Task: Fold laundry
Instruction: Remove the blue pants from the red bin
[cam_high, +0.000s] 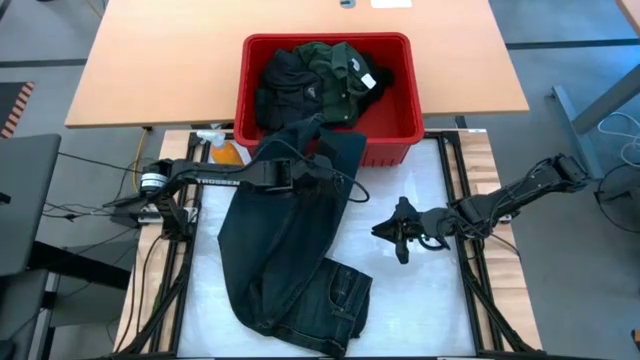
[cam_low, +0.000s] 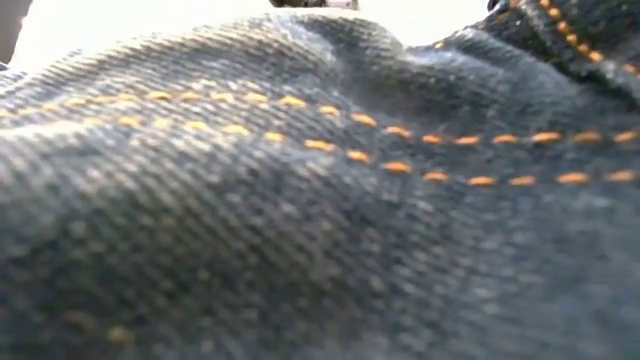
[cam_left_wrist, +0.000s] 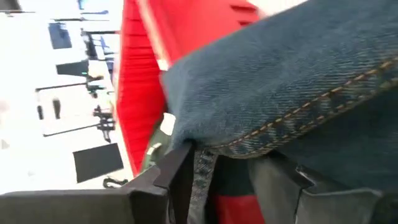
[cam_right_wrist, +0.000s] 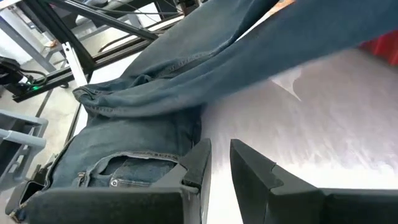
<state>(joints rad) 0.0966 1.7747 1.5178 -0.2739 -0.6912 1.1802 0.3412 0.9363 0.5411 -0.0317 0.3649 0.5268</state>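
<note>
Blue jeans (cam_high: 290, 250) lie on the white table, waistband and pockets (cam_right_wrist: 118, 171) toward the near edge. One leg runs up to the red basket (cam_high: 400, 150). My left gripper (cam_high: 325, 178) reaches in from the left and is shut on that leg just in front of the basket. Dark green and black garments (cam_high: 320, 80) fill the basket. My right gripper (cam_high: 392, 232) hovers over bare table to the right of the jeans, its fingers (cam_right_wrist: 199, 162) a narrow gap apart with nothing between them. Denim with orange stitching (cam_low: 320, 150) fills the low view. My left gripper pinches a stitched seam edge of the jeans leg (cam_left_wrist: 205, 163) between its two fingers. It comes from the table's left, slanting a little downward. The cloth is raised at the grip and bulges over the fingers, while the waist end (cam_high: 335, 300) stays on the table.
A wooden table (cam_high: 160, 60) stands behind the basket. An orange object (cam_high: 228, 152) sits at the basket's left corner. Black frame rails (cam_high: 470, 200) run along both sides of the white surface. Bare white surface (cam_high: 430, 300) shows to the right of the jeans.
</note>
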